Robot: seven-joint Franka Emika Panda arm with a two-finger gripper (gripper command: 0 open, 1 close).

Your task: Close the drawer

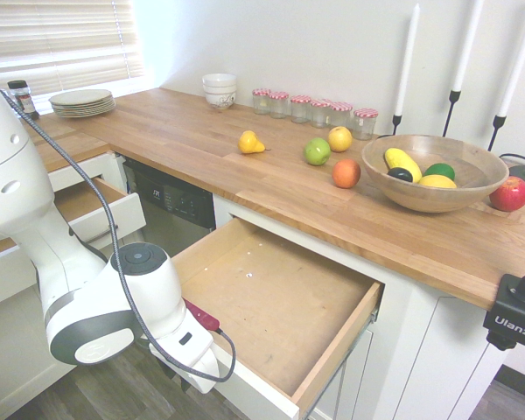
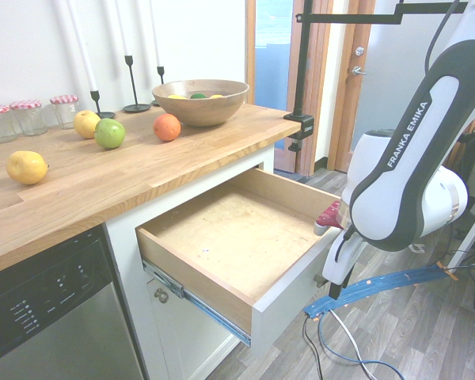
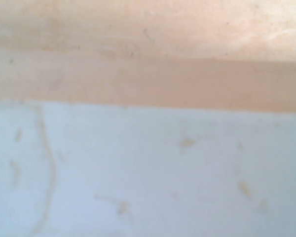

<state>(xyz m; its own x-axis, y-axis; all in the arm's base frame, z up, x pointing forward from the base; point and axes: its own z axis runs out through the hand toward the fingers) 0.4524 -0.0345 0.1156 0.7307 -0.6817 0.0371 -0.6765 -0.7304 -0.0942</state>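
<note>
Closest to the camera, the white robot arm [image 1: 79, 306] bends low in front of the kitchen cabinets, its wrist pressed close to the white front panel of the drawer [image 1: 280, 306]. The gripper [image 2: 338, 273] is tucked against that panel, and whether its fingers are open or closed cannot be told. The wide, shallow drawer is pulled far out from under the butcher-block countertop [image 1: 245, 175], showing pale wood sides and a brown speckled bottom. The blurred wrist view shows only the white top edge of the drawer front [image 3: 148, 173] with brown board beyond it. On the countertop sit a wooden fruit bowl [image 1: 433, 171], an orange [image 1: 346, 172], a green apple [image 1: 317, 151], a yellow pear [image 1: 249, 143] and a row of red-lidded jars [image 1: 315, 108]. A black dishwasher [image 2: 47, 317] stands beside the drawer.
</note>
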